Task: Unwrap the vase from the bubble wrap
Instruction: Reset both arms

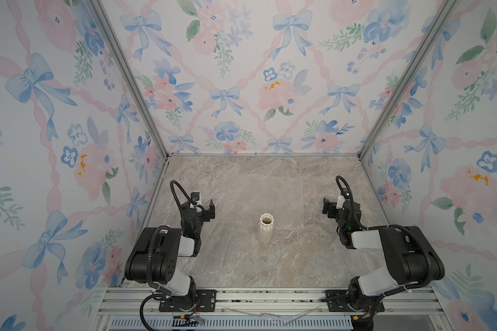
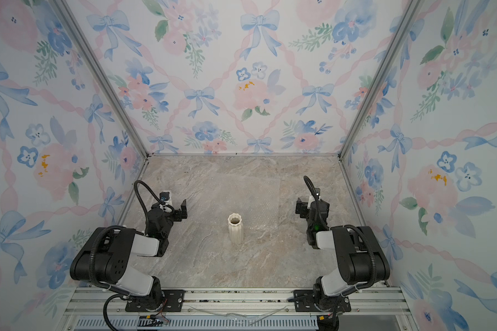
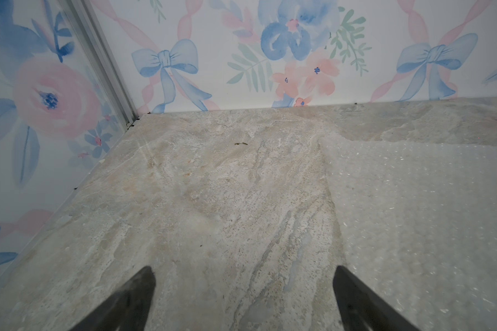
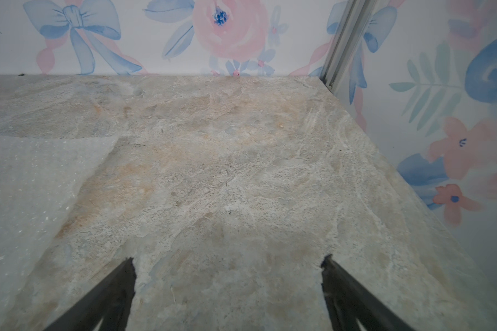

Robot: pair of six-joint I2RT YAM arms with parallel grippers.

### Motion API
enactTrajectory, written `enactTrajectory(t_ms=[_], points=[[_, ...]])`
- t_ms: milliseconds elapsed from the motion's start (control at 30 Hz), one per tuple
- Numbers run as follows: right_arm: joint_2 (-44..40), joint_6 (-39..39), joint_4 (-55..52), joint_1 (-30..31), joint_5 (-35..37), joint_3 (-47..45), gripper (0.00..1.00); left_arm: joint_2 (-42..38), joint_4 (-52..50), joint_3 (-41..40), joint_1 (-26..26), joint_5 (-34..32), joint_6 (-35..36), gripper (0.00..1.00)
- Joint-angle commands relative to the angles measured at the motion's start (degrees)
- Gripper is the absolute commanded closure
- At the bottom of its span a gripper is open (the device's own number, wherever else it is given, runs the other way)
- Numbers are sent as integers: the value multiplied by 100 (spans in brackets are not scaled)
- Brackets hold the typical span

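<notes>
left arm (image 1: 158, 258) and right arm (image 1: 408, 258) sit nearest us. we count two grippers, left gripper (image 3: 243, 270) and right gripper (image 4: 228, 259), one vase (image 1: 266, 232), one bubble wrap (image 1: 270, 197) sheet. both top views show the vase upright and bare at the sheet's near edge; wrist views catch only sheet corners on the table (image 3: 198, 200). both grippers spread wide, empty, well apart from the vase, one each side.

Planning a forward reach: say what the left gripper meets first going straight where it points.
Bare table ahead of the left gripper; the bubble wrap lies beside that line. Probably table or back wall first; depth unclear.
</notes>
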Motion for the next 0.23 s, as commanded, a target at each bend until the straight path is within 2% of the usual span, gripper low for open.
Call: enactTrajectory(t_ms=[0, 33, 200], points=[[-10, -66, -67, -48, -198, 163, 4, 29, 8, 67, -6, -78, 24, 2], [-25, -11, -188, -158, -419, 194, 4, 38, -9, 81, 1, -51, 11, 2], [-35, -37, -129, -101, -340, 164, 4, 20, -10, 68, 46, 16, -22, 2]])
